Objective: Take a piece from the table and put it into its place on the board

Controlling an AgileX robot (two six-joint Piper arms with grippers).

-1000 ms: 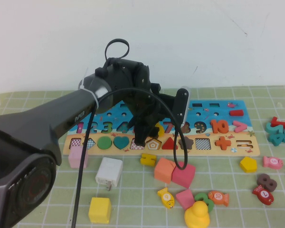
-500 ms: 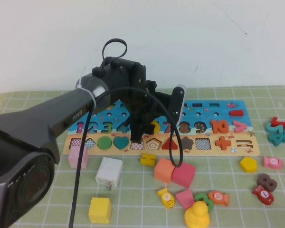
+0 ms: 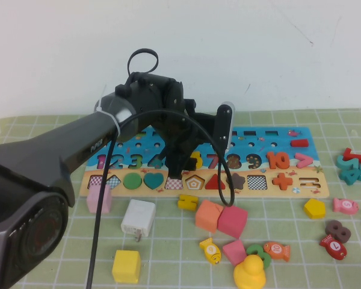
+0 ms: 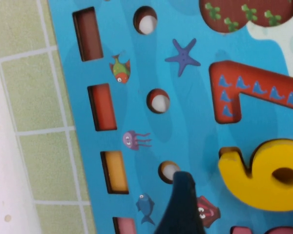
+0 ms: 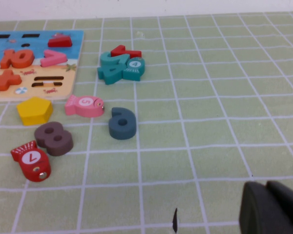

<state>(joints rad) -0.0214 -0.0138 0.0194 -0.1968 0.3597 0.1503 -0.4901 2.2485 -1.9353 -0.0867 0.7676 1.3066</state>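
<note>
The blue and wooden number and shape board (image 3: 301, 153) lies at the back of the table. A yellow 6 (image 3: 196, 161) lies on the board's number row; the left wrist view shows it (image 4: 263, 175) lying by the red 7 recess (image 4: 234, 92). My left gripper (image 3: 198, 147) hangs over the board right above the 6, open and empty. Only one dark finger (image 4: 182, 200) shows in the left wrist view, beside the 6 and apart from it. My right gripper (image 5: 271, 209) is shut and empty, well above bare mat to the right of the loose pieces.
Loose pieces lie in front of the board: pink cube (image 3: 99, 198), white block (image 3: 138, 218), yellow cube (image 3: 126, 265), orange cube (image 3: 208, 215), red cube (image 3: 232, 221), yellow duck (image 3: 249, 272). At the right are a yellow pentagon (image 5: 34, 109), teal numbers (image 5: 122, 68), a dark 6 (image 5: 122, 123).
My left gripper has drawn slightly up and to the left over the board. The yellow 6 stays on the number row.
</note>
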